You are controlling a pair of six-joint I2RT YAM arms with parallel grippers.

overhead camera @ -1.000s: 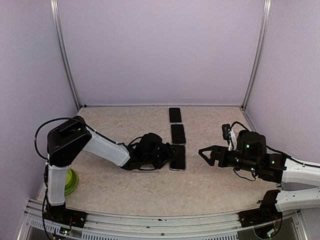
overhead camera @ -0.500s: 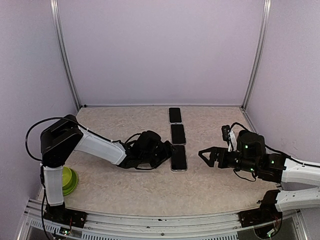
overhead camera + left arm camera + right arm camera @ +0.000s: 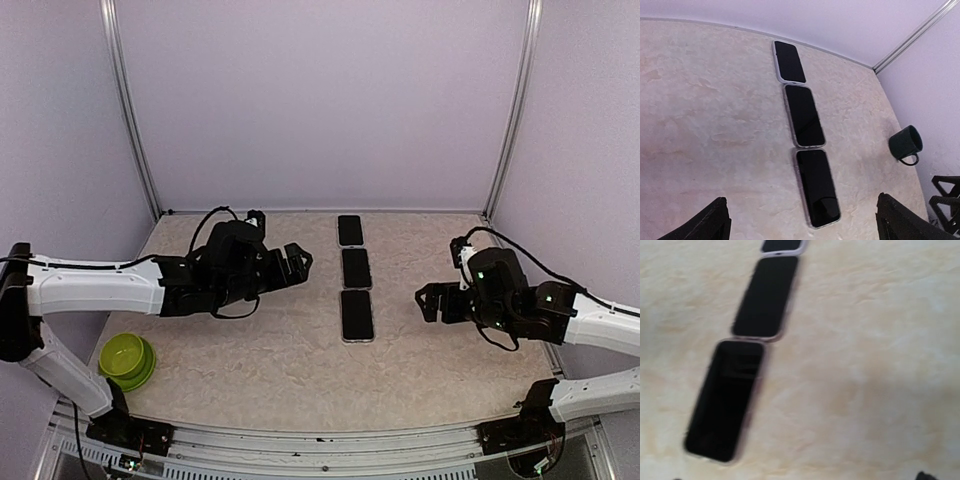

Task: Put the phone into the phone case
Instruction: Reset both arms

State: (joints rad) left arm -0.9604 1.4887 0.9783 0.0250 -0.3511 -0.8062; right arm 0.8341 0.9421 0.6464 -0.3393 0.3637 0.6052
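Three dark phones lie end to end in a column at the table's middle. The nearest phone (image 3: pixel 356 315) (image 3: pixel 818 186) (image 3: pixel 725 400) lies flat, screen up, with the pale rim of a clear phone case (image 3: pixel 800 189) around it. My left gripper (image 3: pixel 297 260) (image 3: pixel 805 227) hovers to its left, open and empty, with the black fingers (image 3: pixel 715 220) spread wide. To the phone's right, my right gripper (image 3: pixel 428 300) stands open and holds nothing. Only a fingertip (image 3: pixel 925 475) shows in its blurred wrist view.
The middle phone (image 3: pixel 356 268) (image 3: pixel 804 115) and the far phone (image 3: pixel 349 230) (image 3: pixel 789 61) also have pale rims. A green bowl (image 3: pixel 127 358) sits at the near left. A dark mug-like object (image 3: pixel 905 144) stands at the right, near the wall.
My left gripper has let go at the nearest phone's left edge, opened wide and pulled back to the left and up. The right gripper has drawn back slightly to the right.
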